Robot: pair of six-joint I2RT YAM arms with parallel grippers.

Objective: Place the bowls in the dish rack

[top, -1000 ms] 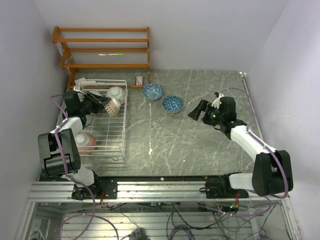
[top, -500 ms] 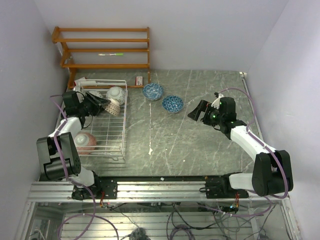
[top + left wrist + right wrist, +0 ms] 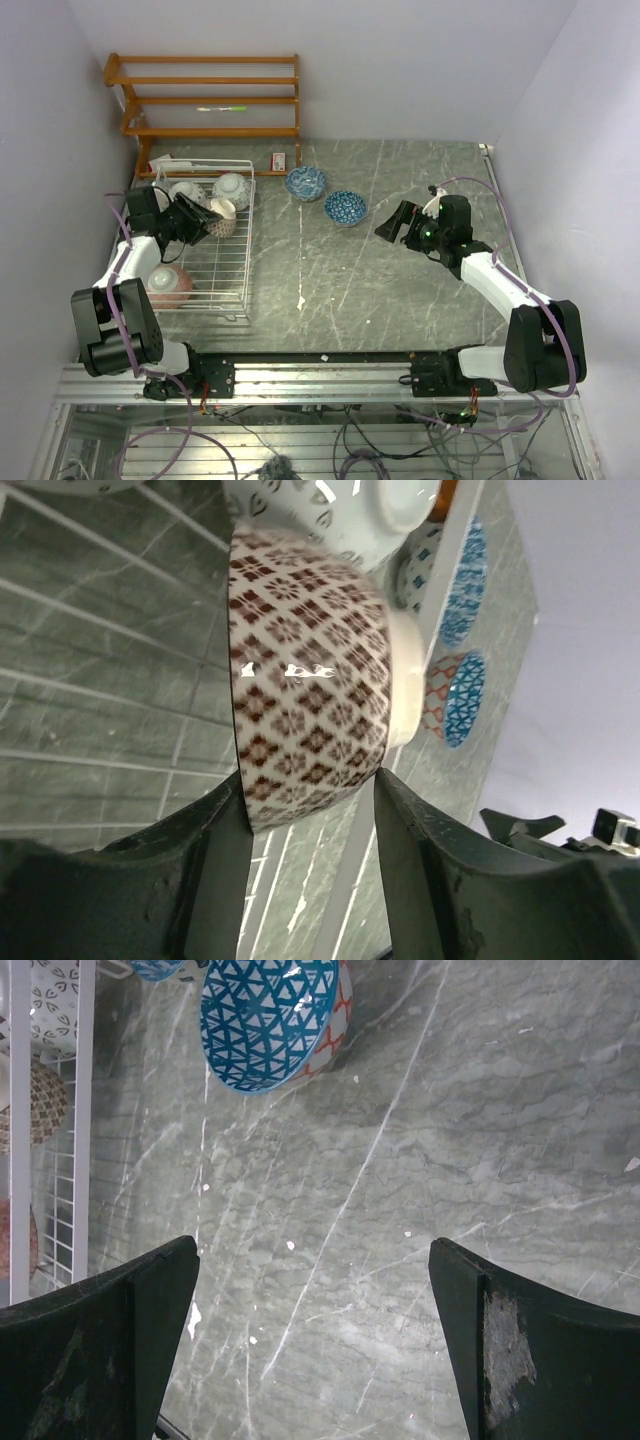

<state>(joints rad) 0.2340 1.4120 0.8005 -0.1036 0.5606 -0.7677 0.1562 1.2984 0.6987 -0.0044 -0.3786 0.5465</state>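
Note:
The white wire dish rack (image 3: 243, 262) stands at the table's left. It holds a red/pink bowl (image 3: 170, 284), two pale bowls (image 3: 232, 185) at its far end, and a brown-patterned bowl (image 3: 224, 220) lying on its side. My left gripper (image 3: 203, 222) reaches into the rack. In the left wrist view its fingers (image 3: 218, 830) are letting go of the brown bowl (image 3: 310, 680). Two blue bowls (image 3: 305, 182) (image 3: 345, 208) sit on the table right of the rack. My right gripper (image 3: 392, 222) is open and empty, right of them. One blue bowl (image 3: 270, 1015) lies ahead of it.
An orange-brown wooden shelf unit (image 3: 205, 100) stands against the back wall behind the rack. A small red-and-white box (image 3: 280, 160) lies by the rack's far right corner. Walls close in on the left and right. The rack's wire rim (image 3: 20, 1110) shows at the left of the right wrist view.
My left gripper has drawn slightly back and toward the near side, letting go of the brown bowl, which has tilted and shifted. The right arm has not moved.

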